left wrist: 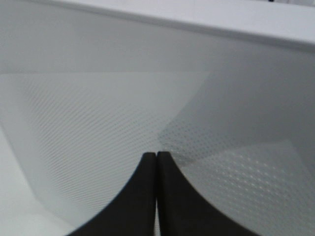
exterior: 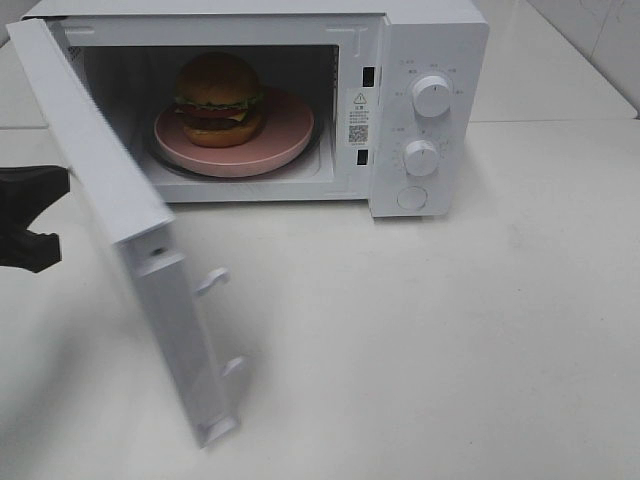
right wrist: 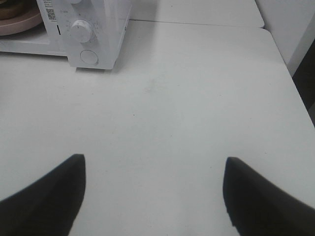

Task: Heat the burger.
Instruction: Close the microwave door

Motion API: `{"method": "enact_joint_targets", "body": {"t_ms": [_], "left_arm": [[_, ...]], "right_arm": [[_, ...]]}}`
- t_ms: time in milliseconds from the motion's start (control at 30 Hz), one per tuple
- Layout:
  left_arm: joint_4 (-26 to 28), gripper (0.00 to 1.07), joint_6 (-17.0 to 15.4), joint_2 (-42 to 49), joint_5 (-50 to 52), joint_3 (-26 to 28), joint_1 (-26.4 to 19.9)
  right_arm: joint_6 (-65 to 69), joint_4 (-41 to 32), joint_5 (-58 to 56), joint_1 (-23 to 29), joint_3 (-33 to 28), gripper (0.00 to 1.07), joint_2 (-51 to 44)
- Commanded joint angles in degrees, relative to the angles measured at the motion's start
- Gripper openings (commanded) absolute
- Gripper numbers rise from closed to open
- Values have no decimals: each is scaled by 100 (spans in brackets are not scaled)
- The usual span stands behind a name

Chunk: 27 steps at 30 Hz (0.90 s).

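The burger sits on a round pink plate inside the white microwave. The microwave door is swung wide open toward the front left. My left gripper is a black shape at the left edge, behind the door's outer face. In the left wrist view the left gripper is shut with nothing between its fingers, its tips right at the door's dotted window. My right gripper hangs open over bare table, well away from the microwave, and is out of the exterior high view.
The microwave's control panel carries two knobs and a round button. Two latch hooks stick out from the door's free edge. The white table spreads in front and to the right; its edge shows in the right wrist view.
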<state>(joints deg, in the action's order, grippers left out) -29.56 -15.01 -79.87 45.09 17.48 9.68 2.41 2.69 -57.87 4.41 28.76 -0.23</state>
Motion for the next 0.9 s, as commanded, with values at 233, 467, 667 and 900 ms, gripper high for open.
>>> {"method": "enact_joint_targets", "body": {"t_ms": [233, 467, 667, 900], "left_arm": [[1604, 0, 476, -659, 74, 533, 1152], [2418, 0, 756, -985, 57, 940, 1742], [3231, 0, 1180, -1341, -74, 1427, 2246], [3804, 0, 1369, -1730, -178, 2057, 2618]], "right_arm": [[-63, -17, 97, -40, -17, 76, -155], [-63, -17, 97, -40, -17, 76, -155], [-63, -17, 97, -40, -17, 76, -155], [-63, -17, 97, -40, -17, 76, -155]]}}
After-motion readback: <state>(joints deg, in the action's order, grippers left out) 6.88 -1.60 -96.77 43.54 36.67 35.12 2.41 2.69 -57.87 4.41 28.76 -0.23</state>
